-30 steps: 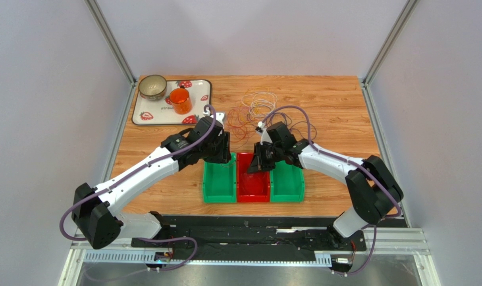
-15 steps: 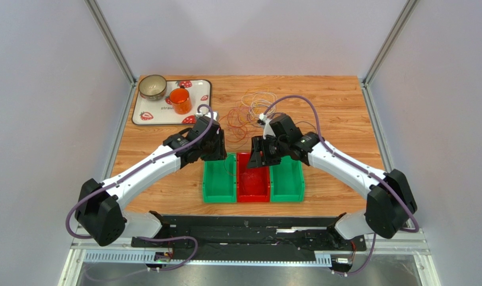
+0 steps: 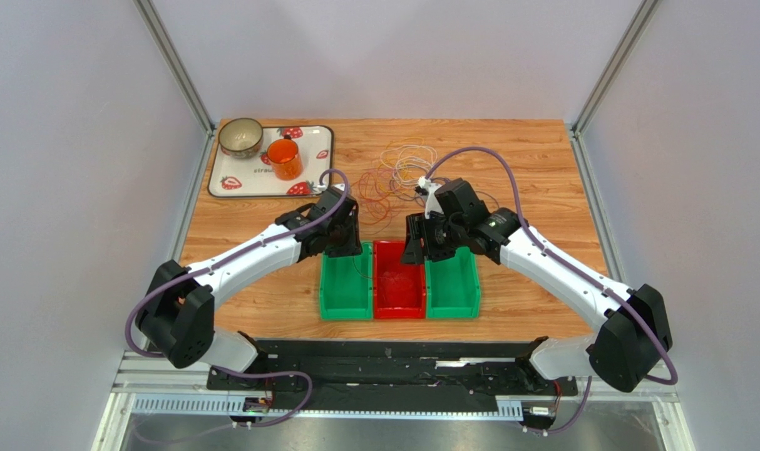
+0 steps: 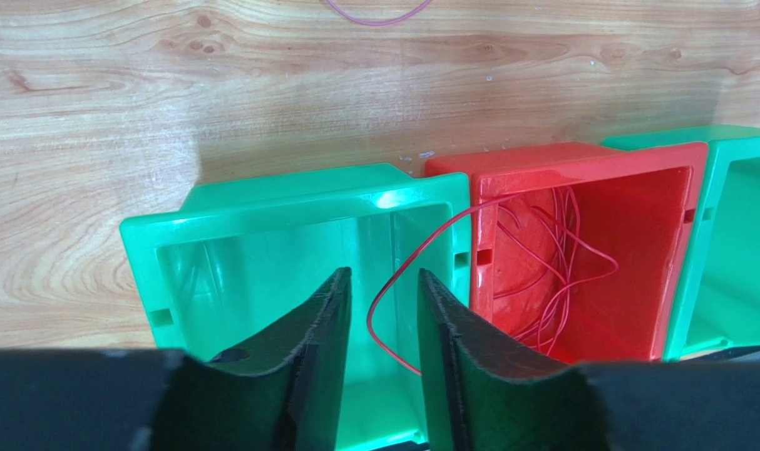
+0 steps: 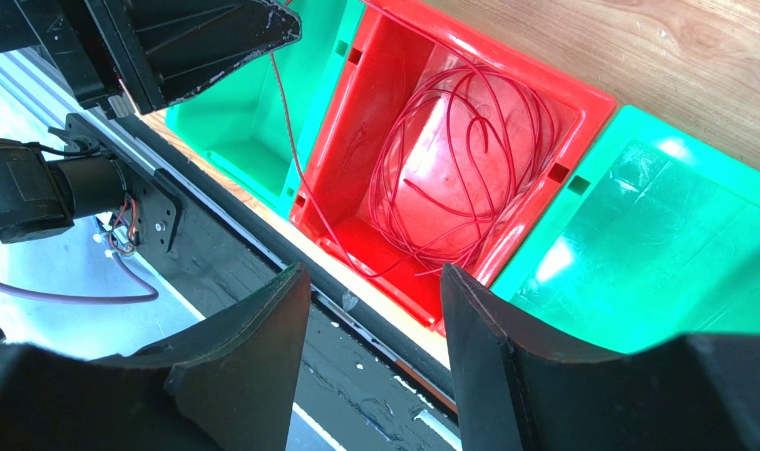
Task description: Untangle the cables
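Note:
A loose tangle of thin orange, dark and pale cables [image 3: 398, 169] lies on the wooden table behind three bins. A red cable [image 5: 459, 160] is coiled inside the red bin [image 3: 399, 312]. One strand of it [image 4: 384, 310] loops over the divider into the left green bin [image 4: 290, 202]. My left gripper [image 4: 382, 274] hangs over that green bin, open, with the strand passing loosely between its fingers and a gap on both sides. Above the red bin my right gripper [image 5: 370, 272] is open and holds nothing.
A second green bin [image 5: 656, 235] stands right of the red one. At the back left, a strawberry-print tray [image 3: 313, 150] carries a bowl [image 3: 241, 137] and an orange cup [image 3: 284, 158]. A black rail [image 3: 393, 362] runs along the near edge.
My right gripper opened, left the red cable coil in the red bin, and drew up and to the right. My left jaws narrowed a little and the arm shifted slightly.

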`<state>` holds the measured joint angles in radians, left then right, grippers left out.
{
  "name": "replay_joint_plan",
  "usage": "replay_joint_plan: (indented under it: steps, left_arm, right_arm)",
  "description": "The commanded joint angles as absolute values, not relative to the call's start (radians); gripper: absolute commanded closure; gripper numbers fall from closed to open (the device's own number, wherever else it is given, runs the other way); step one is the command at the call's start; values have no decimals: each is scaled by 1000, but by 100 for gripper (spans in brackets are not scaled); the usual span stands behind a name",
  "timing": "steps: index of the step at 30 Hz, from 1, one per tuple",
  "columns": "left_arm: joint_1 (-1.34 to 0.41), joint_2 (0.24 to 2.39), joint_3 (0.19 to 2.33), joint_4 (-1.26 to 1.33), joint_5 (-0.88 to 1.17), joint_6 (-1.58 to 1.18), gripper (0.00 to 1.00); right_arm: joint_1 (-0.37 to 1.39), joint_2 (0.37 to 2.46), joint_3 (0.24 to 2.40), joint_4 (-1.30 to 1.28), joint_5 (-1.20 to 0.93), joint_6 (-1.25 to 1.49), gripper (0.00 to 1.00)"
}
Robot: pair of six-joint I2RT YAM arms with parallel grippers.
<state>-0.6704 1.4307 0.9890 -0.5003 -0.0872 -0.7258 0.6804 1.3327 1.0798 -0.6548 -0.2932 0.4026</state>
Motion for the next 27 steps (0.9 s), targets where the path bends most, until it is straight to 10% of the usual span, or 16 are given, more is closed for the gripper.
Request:
replay_joint_plan:
  steps: [1,10,27]
  left_arm:
    - [-664,1437,988,-471,-95,-749,61]
    - [-664,1457,1000,-449,-32,-726,99]
    - [-772,1498,1137,-436,63,-655,100]
  right_arm:
    - [686,1318,1083,-644,-284,387,44]
    - [684,1322,1080,-643,-270,380,45]
    - [684,1267,1066,-635,-196,399,49]
